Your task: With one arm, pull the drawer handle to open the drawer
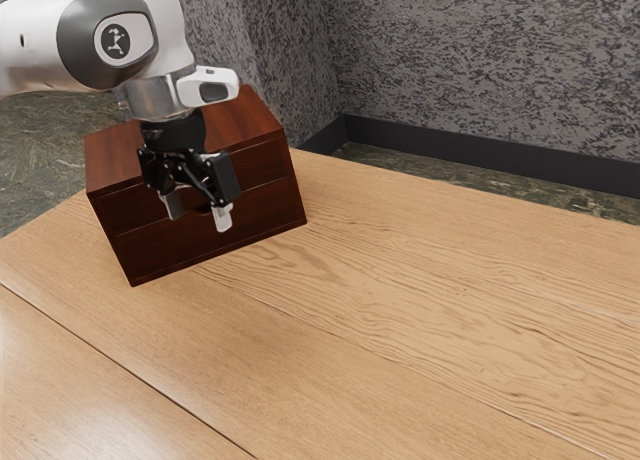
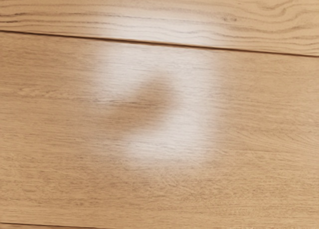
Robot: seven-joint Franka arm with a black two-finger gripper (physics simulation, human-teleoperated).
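Plainly, the largest risk is resting with the table (image 1: 420,310): its broad, honey-coloured planks are looking smooth and varnished, with long flowing grain and thin dark joints, so a pull may be dragging the whole cabinet (image 1: 250,130) across them instead of opening anything. That cabinet is standing close to the table's far edge, toward the exterior view's left corner, turned askew to the plank lines. It is a boxy block of dark reddish wood with crisp corners and a satin gloss, and it is looking light enough to pivot or tip forward if the tug is coming off-centre. The drawer (image 1: 265,205) is appearing shut, its flat front sitting flush below a fine seam, and a pull angled away from its runners could be jamming it. The arm (image 1: 90,35), rounded white shells over grey joints, is reaching down across the cabinet's front. The gripper (image 1: 197,210), black and angular, is hanging right at the seam with its jaws spread, and its pale-tipped fingers (image 1: 222,218) are pinching nothing that I can make out. The handle is lying somewhere behind them, too hidden to judge its shape, so the fingers may be closing beside it or slipping off. In the wrist view a pale sheen (image 2: 164,109) and a soft shadow (image 2: 144,102) are lying on the planks.
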